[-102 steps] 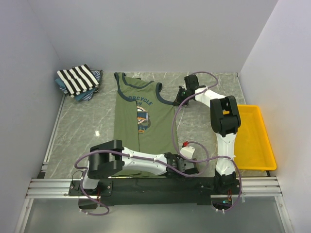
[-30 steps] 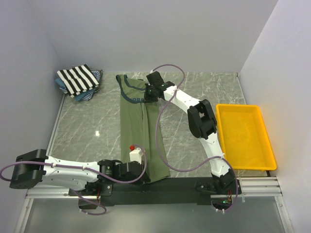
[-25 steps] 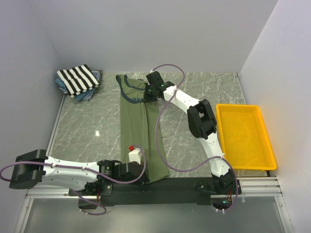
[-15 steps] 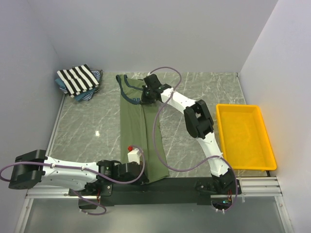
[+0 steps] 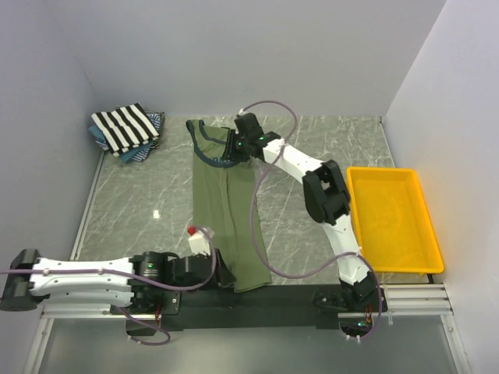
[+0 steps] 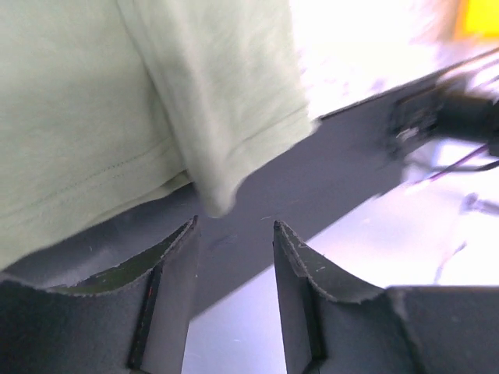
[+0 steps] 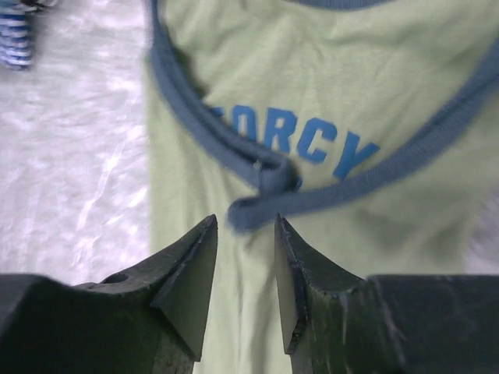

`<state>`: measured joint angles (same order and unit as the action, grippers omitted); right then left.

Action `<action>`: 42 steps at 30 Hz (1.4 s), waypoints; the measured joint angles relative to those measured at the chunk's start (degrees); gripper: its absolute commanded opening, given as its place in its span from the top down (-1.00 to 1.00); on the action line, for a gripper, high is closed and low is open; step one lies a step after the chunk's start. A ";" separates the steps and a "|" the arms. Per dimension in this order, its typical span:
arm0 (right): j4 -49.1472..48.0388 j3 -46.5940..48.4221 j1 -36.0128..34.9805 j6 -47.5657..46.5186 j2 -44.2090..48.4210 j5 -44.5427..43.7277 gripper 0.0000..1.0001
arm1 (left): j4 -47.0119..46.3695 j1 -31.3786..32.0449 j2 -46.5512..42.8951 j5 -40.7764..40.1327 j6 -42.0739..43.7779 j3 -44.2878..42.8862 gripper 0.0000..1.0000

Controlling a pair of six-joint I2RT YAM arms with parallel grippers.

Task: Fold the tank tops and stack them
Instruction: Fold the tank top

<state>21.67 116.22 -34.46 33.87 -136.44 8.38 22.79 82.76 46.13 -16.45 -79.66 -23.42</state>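
Note:
The olive green tank top [image 5: 226,210] lies in the middle of the table, folded lengthwise into a narrow strip. My right gripper [image 5: 235,148] hovers at its navy-trimmed neck end, open; in the right wrist view the loose navy strap [image 7: 257,210] lies just past the open gripper [image 7: 245,220]. My left gripper [image 5: 222,273] stands open at the hem end by the table's near edge. In the left wrist view the hem corner [image 6: 226,179] hangs free just beyond the gripper [image 6: 234,226]. A black-and-white striped tank top [image 5: 125,128] rests on blue patterned ones [image 5: 154,121] at the back left.
A yellow tray [image 5: 386,171] sits at the right side of the table. Grey walls close in the left, back and right. The black base rail [image 5: 257,300] runs along the near edge under the hem.
Both grippers were shut on the olive tank top's ends and now stand open, the cloth let go. The left arm has pulled back to the left.

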 measured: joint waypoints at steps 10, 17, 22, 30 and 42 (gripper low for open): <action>-3.65 -26.95 5.99 0.02 32.76 -3.48 0.14 | 23.54 -2.62 -9.20 -15.34 -10.21 -13.35 -0.10; -9.70 -59.30 2.84 4.17 54.36 -3.06 0.14 | 20.22 -25.88 -4.00 -4.35 2.40 -10.91 -0.04; -9.51 -75.78 -6.60 7.61 60.67 -2.75 0.13 | 17.29 -35.76 -2.80 5.81 8.74 -4.85 -0.09; -7.91 -90.84 -15.58 14.21 75.49 -2.80 0.08 | 17.18 -39.45 -8.33 16.11 5.86 4.92 -0.22; -11.63 -98.42 -22.97 20.74 78.88 0.94 -0.02 | 26.12 -39.56 -5.90 20.06 3.72 2.93 -0.44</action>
<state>10.04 17.80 -57.43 54.61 -57.56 9.32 48.90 43.20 40.23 3.62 -75.94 -20.49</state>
